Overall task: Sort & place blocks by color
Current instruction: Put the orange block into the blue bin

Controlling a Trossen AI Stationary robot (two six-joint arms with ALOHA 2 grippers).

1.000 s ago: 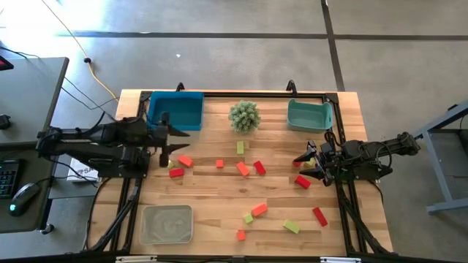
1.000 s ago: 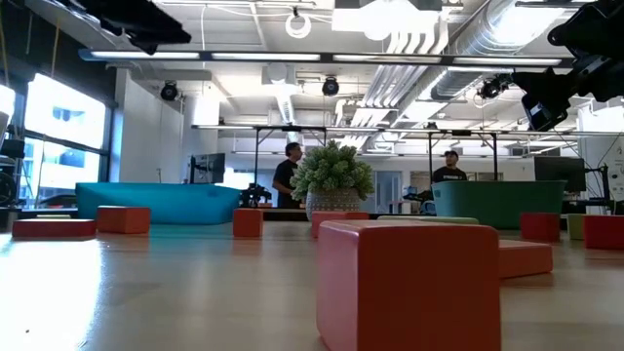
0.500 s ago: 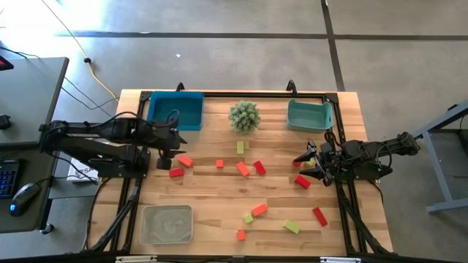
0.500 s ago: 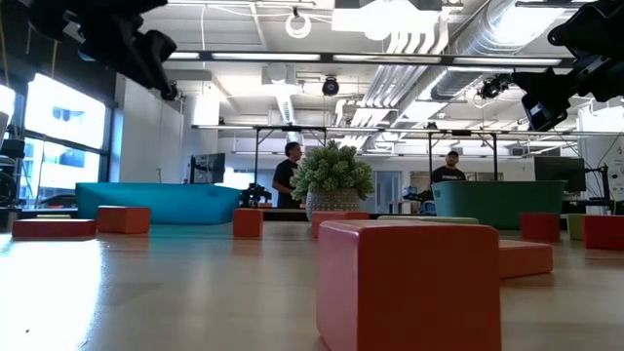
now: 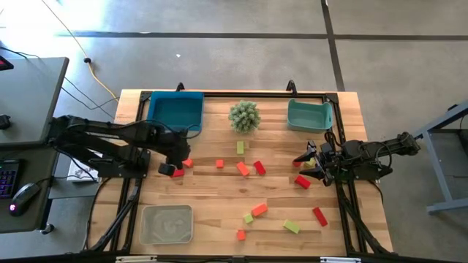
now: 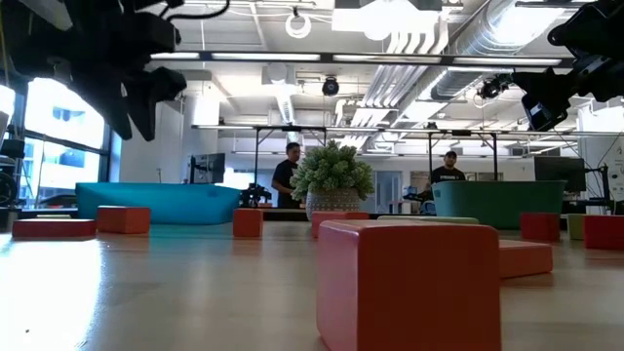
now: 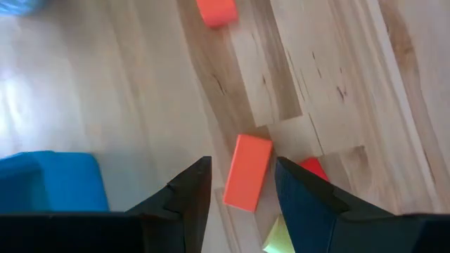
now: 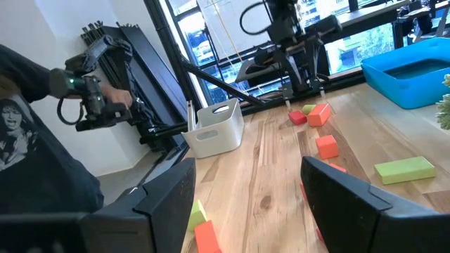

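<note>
Red, orange-red and yellow-green blocks lie scattered flat on the wooden table [image 5: 219,197]. My left gripper [image 5: 178,158] hangs open near the blue bin [image 5: 175,111], pointing steeply down. In the left wrist view its fingers stand on either side of an orange-red bar [image 7: 247,173], well above it and touching nothing. A red block [image 7: 313,169] and a yellow-green one [image 7: 280,236] lie just beside the bar. My right gripper [image 5: 307,161] waits open and level at the table's right side, close to a red block [image 5: 303,182].
A spiky green plant [image 5: 244,116] stands at the far middle and a teal bin [image 5: 308,115] at the far right. A clear bin [image 5: 167,223] sits near the front left. A person holding a device [image 8: 84,98] shows beyond the table's front edge.
My left gripper has sunk and tipped from nearly level to pointing steeply down over the orange-red bar. Its fingers have stayed open. No block has moved.
</note>
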